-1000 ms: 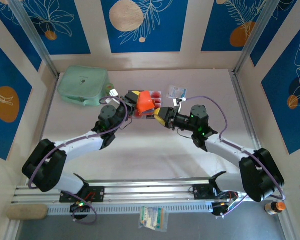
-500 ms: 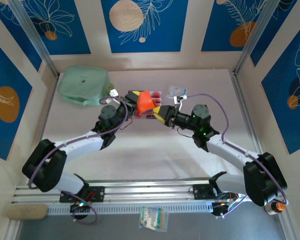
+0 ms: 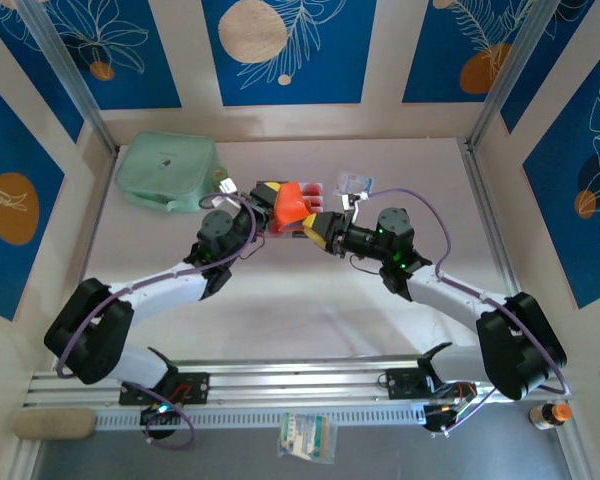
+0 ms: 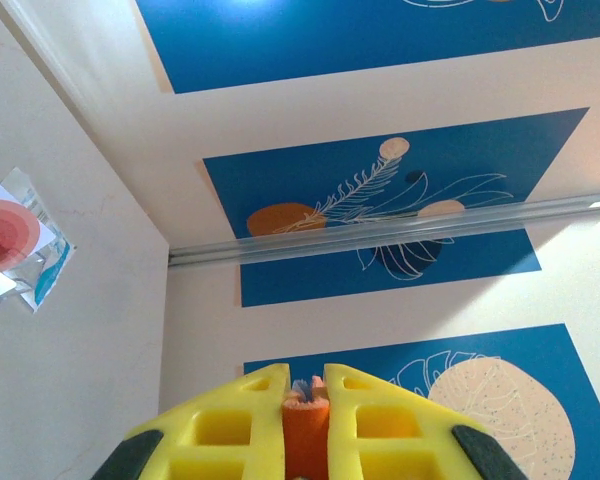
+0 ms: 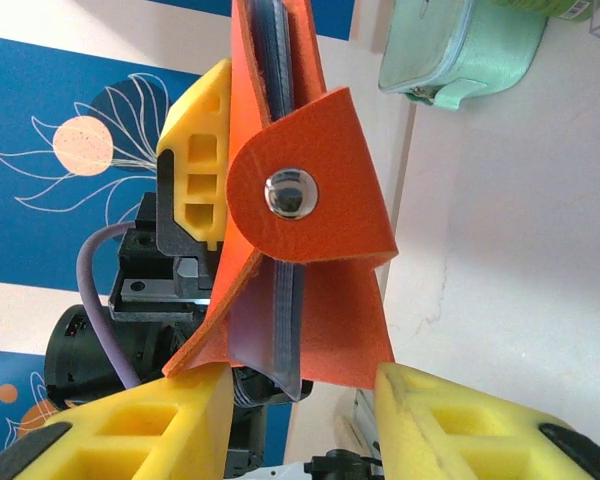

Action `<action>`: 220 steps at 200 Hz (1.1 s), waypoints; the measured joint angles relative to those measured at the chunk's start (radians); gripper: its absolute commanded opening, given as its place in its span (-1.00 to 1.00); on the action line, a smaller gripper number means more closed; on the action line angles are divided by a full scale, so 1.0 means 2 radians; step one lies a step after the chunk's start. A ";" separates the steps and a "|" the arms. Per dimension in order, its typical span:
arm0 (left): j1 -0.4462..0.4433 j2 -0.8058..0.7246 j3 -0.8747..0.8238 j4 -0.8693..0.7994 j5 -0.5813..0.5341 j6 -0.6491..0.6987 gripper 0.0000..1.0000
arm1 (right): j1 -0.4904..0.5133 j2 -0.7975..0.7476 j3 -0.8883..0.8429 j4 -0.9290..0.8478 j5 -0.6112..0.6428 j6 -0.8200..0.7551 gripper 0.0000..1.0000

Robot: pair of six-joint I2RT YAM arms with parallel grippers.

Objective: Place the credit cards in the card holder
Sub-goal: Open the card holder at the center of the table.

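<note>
The holder (image 3: 290,205) is a bright orange folded wallet, held up off the table just above the middle of the top view, between the two arms. The left jaws are clamped narrow on it. In the left wrist view a thin strip of orange (image 4: 305,435) shows squeezed between the two yellow fingers (image 4: 230,425) at the bottom edge.

In the right wrist view the holder (image 5: 325,330) stands on edge and takes up the centre. Its leaves are flat orange, splaying apart toward the bottom, with a dark blue-grey lining visible between them. A rounded tab (image 5: 315,190) folds across the upper part and carries a shiny silver snap stud. The right jaws stand wide, one yellow finger (image 5: 130,425) at each lower corner with the holder's lower edge between them. Whether they touch it I cannot tell.

The cards (image 3: 316,188), pale with red round marks, lie on the table beneath the holder, showing mostly to its right in the top view. They show again at the left edge of the left wrist view (image 4: 2,232). A mint-green pouch (image 3: 167,172) sits at the upper left.
</note>
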 measured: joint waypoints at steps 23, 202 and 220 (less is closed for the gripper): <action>0.000 0.000 0.002 0.001 0.000 0.000 -1.00 | 0.000 0.002 0.000 0.007 0.002 0.000 -0.17; -0.006 0.000 0.011 0.002 0.000 0.000 -1.00 | 0.000 0.022 0.002 0.018 0.003 0.009 -0.10; -0.006 0.000 0.011 0.002 0.000 0.000 -1.00 | 0.000 0.030 0.009 0.018 0.003 0.010 -0.16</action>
